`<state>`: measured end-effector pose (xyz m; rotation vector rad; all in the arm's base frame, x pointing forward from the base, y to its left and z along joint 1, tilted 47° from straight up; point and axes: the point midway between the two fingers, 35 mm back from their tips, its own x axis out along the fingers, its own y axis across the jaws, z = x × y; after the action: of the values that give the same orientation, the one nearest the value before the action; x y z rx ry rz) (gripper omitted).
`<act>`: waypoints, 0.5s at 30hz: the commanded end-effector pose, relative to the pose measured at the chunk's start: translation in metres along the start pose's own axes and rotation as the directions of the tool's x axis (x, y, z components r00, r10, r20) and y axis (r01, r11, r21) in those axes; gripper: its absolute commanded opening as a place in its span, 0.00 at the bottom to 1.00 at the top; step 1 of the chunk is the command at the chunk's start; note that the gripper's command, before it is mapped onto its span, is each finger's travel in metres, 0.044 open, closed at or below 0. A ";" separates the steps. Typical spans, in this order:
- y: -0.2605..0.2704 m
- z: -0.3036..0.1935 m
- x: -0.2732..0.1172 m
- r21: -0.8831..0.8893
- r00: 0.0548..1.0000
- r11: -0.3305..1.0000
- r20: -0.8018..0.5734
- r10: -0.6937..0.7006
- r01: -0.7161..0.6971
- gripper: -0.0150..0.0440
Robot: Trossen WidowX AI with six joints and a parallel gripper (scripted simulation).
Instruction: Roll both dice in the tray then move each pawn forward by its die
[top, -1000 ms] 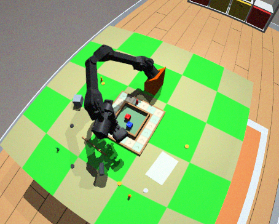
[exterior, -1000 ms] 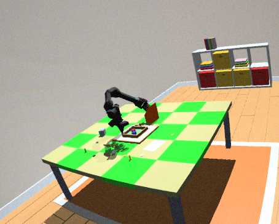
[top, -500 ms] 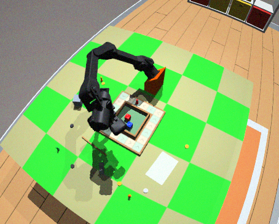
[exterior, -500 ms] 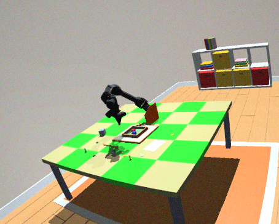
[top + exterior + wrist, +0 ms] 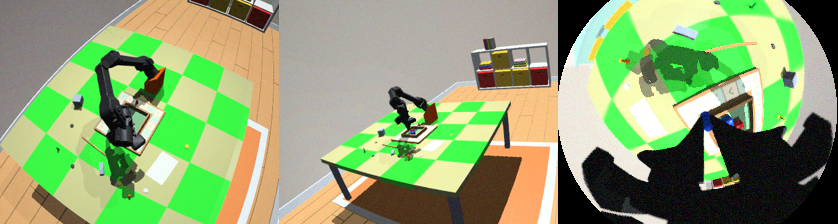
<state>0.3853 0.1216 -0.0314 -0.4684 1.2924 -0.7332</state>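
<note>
My gripper (image 5: 408, 127) (image 5: 706, 118) is shut on the blue pawn (image 5: 706, 122). It is over the board (image 5: 152, 123) (image 5: 397, 139) (image 5: 689, 109), beside the tray (image 5: 149, 116) (image 5: 409, 136) (image 5: 733, 105); the pawn's exact height is hard to tell. In the top view the arm hides the fingertips, the pawn and the dice. The red die (image 5: 412, 129) (image 5: 738, 124) and the blue die (image 5: 412, 132) (image 5: 728, 120) lie in the tray; their numbers are too small to read. The red pawn (image 5: 137, 101) (image 5: 419, 124) stands on the board's far strip.
An orange-brown wedge (image 5: 154, 83) (image 5: 431, 113) stands by the arm's base. A grey cube (image 5: 77, 100), a stick (image 5: 93, 146), a grey block (image 5: 101, 169) and a white sheet (image 5: 162, 168) lie around the board. A yellow disc (image 5: 187, 146), a white disc (image 5: 145, 190) and an orange piece (image 5: 129, 196) lie farther out.
</note>
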 end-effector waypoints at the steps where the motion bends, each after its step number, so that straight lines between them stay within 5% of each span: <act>1: 0.023 -0.015 0.019 -0.003 1.000 1.000 -0.012 -0.006 0.006 0.25; 15: 0.043 -0.027 0.055 -0.001 1.000 1.000 -0.013 -0.006 0.006 0.25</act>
<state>0.3756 0.1268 -0.0939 -0.4544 1.2918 -0.7306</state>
